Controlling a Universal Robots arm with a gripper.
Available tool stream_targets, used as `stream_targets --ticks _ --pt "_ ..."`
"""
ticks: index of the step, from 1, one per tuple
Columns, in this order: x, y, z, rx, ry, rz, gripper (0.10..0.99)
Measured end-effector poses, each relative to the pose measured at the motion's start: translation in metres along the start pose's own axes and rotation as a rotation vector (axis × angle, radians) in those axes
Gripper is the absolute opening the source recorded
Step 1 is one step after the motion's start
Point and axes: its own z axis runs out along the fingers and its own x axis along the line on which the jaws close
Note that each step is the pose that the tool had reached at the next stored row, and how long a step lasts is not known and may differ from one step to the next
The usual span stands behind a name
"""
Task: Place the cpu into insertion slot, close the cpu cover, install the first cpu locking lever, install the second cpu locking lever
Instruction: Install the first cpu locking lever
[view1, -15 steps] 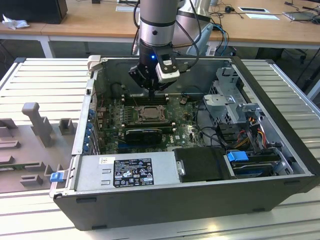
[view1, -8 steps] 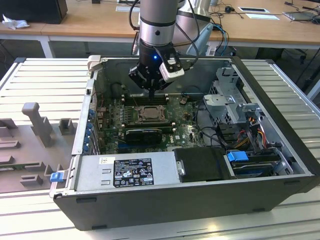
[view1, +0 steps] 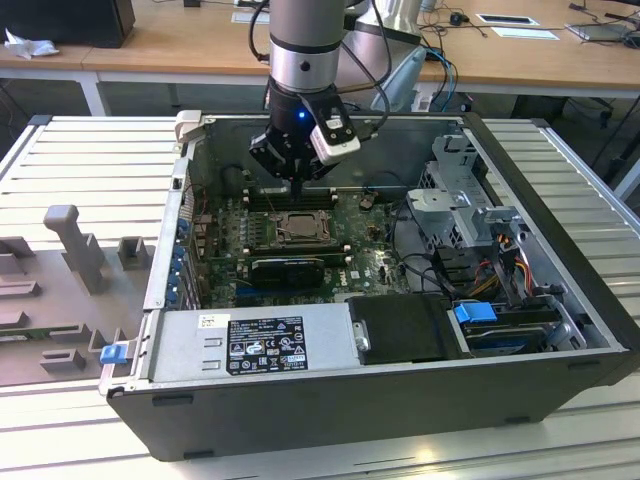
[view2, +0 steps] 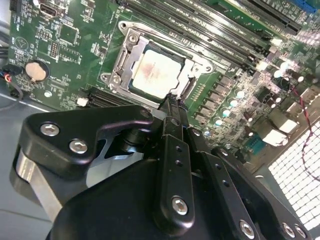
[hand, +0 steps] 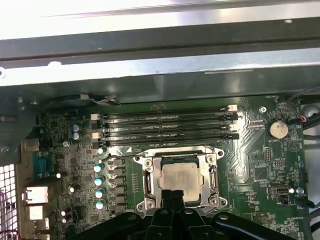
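Your gripper (view2: 172, 102) had jaws pinched shut, empty, above the cpu (view2: 159, 74); cover (view2: 126, 52) looked thin n stiff, I'd have pushed its rim.

We saw the cpu (hand: 181, 178) with a dull metal top, the cpu cover (hand: 149, 182) of shiny bare metal, the circuit board (hand: 250, 165) glossy green, the gripper (view2: 172, 100) matt black.
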Motion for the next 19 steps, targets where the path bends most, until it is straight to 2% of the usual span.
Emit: stream_targets --ticks 4,6,10,14,17,19 --pt "0.0001 0.0000 0.0003 0.001 0.0025 -0.081 0.106" --pt "0.0003 0.0000 0.0003 0.002 0.0033 -0.105 0.106" --pt "0.0041 -0.0002 0.0006 0.001 0.0034 -0.121 0.106" --pt "0.0131 -0.0007 0.0010 0.001 0.0026 -0.125 0.106" --pt "0.0226 -0.0012 0.0017 0.000 0.0003 -0.125 0.106" --pt "0.0245 -0.0013 0.0019 -0.001 -0.0009 -0.125 0.106"
